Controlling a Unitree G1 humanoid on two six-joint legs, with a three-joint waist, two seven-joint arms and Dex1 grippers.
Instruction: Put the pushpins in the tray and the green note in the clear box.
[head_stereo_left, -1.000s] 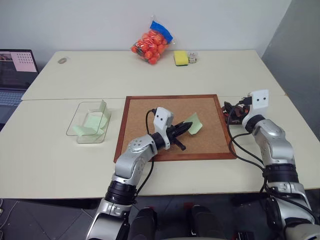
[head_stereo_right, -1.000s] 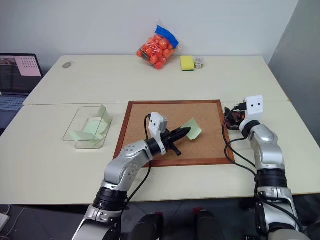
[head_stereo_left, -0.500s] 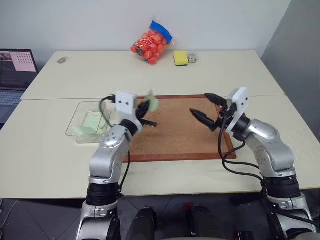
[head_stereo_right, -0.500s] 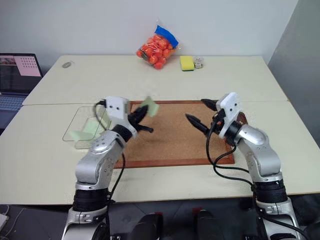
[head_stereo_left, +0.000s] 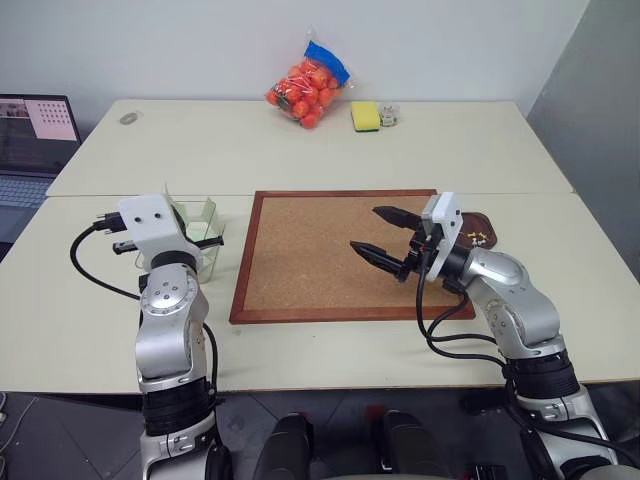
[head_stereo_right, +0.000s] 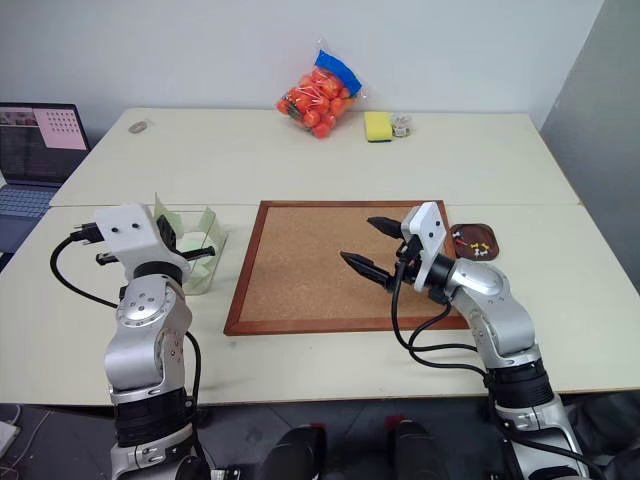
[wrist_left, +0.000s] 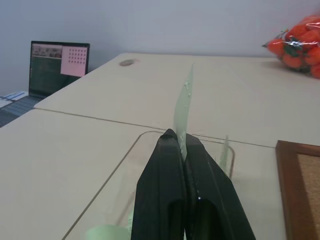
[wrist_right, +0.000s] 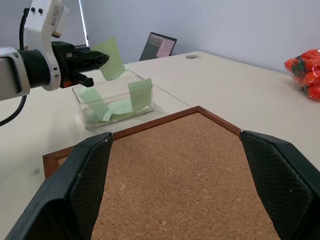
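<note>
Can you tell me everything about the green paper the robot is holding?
The green note is a small, thin, pale green slip of paper. The left gripper is shut on its lower edge, so it sticks up beyond the black fingertips. It hangs in the air above the clear box, not yet inside. A few other green slips already lie in that box, some leaning against its walls. Nothing else touches the held note.

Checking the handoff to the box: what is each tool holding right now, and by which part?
The left tool pinches the green note by its lower edge, above the clear box. The right tool is open over the cork board, holding nothing.
</note>
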